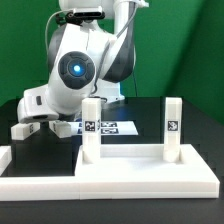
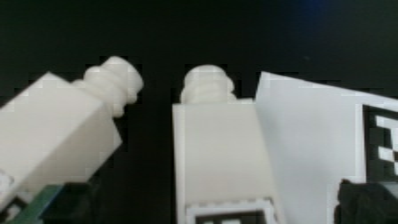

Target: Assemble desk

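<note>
Beside marker board [image 2: 320,110] edge, leg [image 2: 222,150]

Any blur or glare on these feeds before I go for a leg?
Wrist view: soft focus all over, the slanted leg and the leg beside it fuzzy-edged, the marker board's tag smeared. Exterior view: sharper, even light, no hard shadows; the desk top runs near washed out, the tags on the upright legs are readable.
</note>
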Tool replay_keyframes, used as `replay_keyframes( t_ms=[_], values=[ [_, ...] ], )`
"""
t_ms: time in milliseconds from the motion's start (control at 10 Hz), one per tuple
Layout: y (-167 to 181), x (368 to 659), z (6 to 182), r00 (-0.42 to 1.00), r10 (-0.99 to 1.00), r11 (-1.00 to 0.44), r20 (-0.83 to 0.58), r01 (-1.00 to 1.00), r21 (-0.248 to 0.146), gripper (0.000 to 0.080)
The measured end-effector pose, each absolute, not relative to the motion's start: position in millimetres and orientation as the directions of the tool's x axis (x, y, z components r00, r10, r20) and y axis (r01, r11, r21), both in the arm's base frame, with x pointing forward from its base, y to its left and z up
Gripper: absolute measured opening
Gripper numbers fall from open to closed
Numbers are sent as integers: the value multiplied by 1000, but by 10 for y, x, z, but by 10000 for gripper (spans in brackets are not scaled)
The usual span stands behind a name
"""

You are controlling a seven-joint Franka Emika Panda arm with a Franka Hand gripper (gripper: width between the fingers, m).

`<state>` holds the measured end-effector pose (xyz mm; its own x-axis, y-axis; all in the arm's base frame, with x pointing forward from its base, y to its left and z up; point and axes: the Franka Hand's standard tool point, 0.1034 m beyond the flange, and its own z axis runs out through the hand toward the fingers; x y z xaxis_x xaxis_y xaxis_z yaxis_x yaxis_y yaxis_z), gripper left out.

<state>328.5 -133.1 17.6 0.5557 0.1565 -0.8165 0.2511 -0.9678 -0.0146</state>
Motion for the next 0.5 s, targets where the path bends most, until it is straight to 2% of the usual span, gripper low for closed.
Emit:
replay_keyframes(
  t_ms=[300, 500],
  values=[
    [-1278, 3364, 215, 611, 198, -960, -767, 277, -28, 649],
    [-1242, 3347, 163, 605, 205, -958, -770, 286, -30, 649]
  ],
)
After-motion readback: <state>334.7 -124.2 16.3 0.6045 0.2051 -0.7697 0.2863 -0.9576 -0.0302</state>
